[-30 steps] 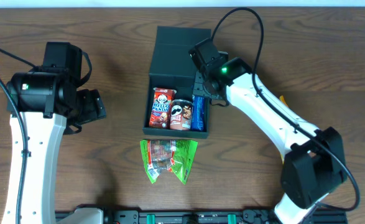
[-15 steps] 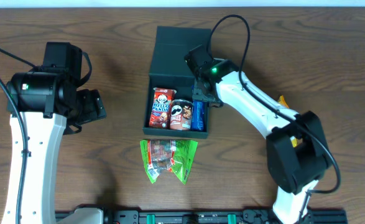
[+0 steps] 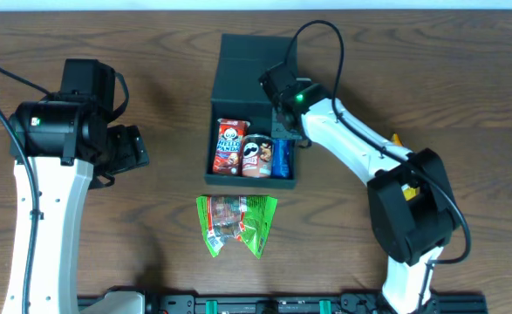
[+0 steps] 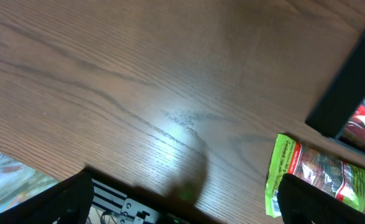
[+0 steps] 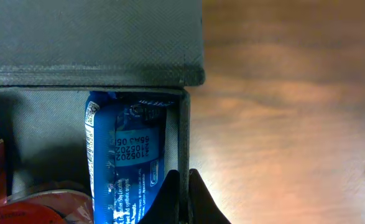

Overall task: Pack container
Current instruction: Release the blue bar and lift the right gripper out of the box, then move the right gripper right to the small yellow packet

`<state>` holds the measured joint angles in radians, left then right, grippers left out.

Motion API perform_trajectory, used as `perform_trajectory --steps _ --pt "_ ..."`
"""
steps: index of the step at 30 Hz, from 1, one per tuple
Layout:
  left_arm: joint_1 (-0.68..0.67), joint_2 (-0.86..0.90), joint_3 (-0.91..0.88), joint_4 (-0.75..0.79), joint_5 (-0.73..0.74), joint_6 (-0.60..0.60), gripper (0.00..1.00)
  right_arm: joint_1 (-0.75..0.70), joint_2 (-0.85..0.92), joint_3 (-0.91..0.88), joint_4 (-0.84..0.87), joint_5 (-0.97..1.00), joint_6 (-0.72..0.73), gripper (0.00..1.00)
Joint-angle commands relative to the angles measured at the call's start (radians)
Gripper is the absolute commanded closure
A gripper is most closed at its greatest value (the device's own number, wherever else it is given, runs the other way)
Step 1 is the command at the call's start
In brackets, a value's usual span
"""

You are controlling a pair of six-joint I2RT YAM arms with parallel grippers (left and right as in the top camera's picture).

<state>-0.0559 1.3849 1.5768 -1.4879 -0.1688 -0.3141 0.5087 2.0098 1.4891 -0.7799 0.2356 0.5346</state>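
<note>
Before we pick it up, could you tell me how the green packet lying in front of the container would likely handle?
The green packet looks flat and crinkled, so it is probably floppy and light. Its glossy film may be slippery in a pinch. It should not roll.

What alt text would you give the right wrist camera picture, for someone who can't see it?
Two dark fingers pinch the thin side wall of a dark teal container, seen from above. Inside, against that wall, lies a blue snack packet; wooden table fills the right half.
</note>
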Motion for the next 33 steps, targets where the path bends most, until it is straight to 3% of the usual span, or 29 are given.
perform_trajectory --steps 1,6,10,19,33 --pt "0.005 0.001 -0.004 -0.003 -0.017 -0.003 0.05 -0.067 0.012 -0.005 0.014 0.091 -0.145 0.99" --pt "0.005 0.001 -0.004 -0.003 -0.018 -0.003 0.05 -0.161 0.012 -0.005 0.020 0.071 -0.166 0.99" --pt "0.005 0.001 -0.004 -0.003 -0.017 -0.003 0.05 -0.224 0.012 -0.005 0.021 -0.079 -0.227 0.99" --pt "0.005 0.001 -0.004 -0.003 -0.017 -0.003 0.05 -0.216 0.012 -0.005 0.027 -0.109 -0.394 0.98" --pt "0.005 0.001 -0.004 -0.003 -0.017 -0.003 0.05 -0.214 0.012 -0.005 0.014 -0.109 -0.303 0.99"
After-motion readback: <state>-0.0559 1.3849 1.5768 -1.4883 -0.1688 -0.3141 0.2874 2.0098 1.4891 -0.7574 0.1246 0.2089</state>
